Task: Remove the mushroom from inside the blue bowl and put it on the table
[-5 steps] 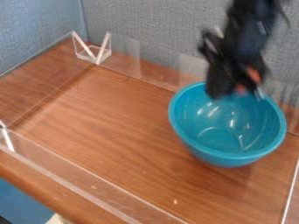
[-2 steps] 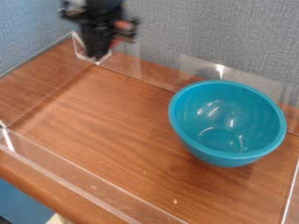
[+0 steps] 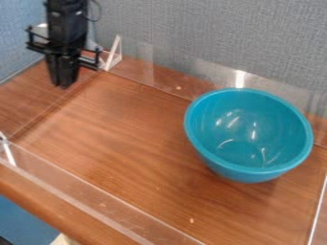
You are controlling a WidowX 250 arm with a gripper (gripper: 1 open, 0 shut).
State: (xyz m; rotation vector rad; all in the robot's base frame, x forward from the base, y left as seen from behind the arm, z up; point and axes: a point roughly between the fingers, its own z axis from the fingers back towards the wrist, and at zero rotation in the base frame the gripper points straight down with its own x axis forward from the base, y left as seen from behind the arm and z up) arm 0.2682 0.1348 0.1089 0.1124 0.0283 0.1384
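My gripper [image 3: 61, 80] hangs at the far left corner of the table [image 3: 128, 144], pointing straight down a little above the wood. Its dark fingers are shut, and the mushroom is hidden between them, so I cannot make out its cap or stem. The blue bowl [image 3: 250, 134] stands at the right side of the table, well away from the gripper. Its glossy inside shows only reflections, with nothing lying in it.
Low clear acrylic walls [image 3: 166, 72] edge the table on all sides, with a front wall [image 3: 90, 196] near me. A clear corner bracket [image 3: 109, 53] stands just right of the gripper. A grey-blue panel rises behind the table.
The gripper has travelled from above the bowl across the back of the table to the far left corner and has sunk lower. The bowl has stayed put.
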